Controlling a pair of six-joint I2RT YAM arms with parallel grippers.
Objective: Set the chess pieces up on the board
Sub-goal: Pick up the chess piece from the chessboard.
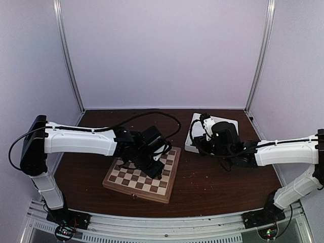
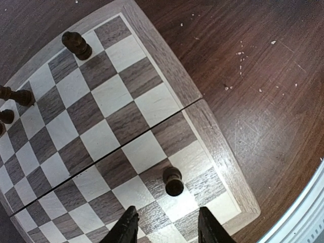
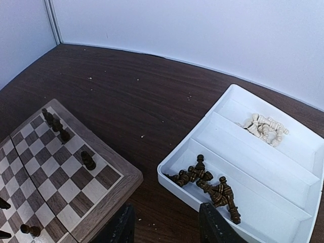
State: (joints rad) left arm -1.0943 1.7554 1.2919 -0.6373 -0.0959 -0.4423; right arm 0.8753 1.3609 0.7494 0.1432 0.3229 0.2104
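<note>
The board (image 1: pixel 136 179) lies slightly askew on the dark wood table (image 1: pixel 217 187), in the lower middle of the top view. It has tan and dark brown checks inside a plain brown border, with a thin seam across its middle. The left hand (image 2: pixel 167 230) hangs over one corner of it, fingers apart with nothing between them. Just above the fingers in the wrist view, a dark pawn (image 2: pixel 173 181) stands upright near the border. Another dark piece (image 2: pixel 77 44) stands in the upper left, and more line the left edge.

The right hand (image 3: pixel 167 228), also spread and holding nothing, hovers at the bottom of its view between the board and a white tray (image 3: pixel 253 162). A heap of fallen dark pieces (image 3: pixel 207 182) fills the tray's nearest compartment. A small cluster of cream pieces (image 3: pixel 264 126) lies in a farther one, toward the upper right.
</note>
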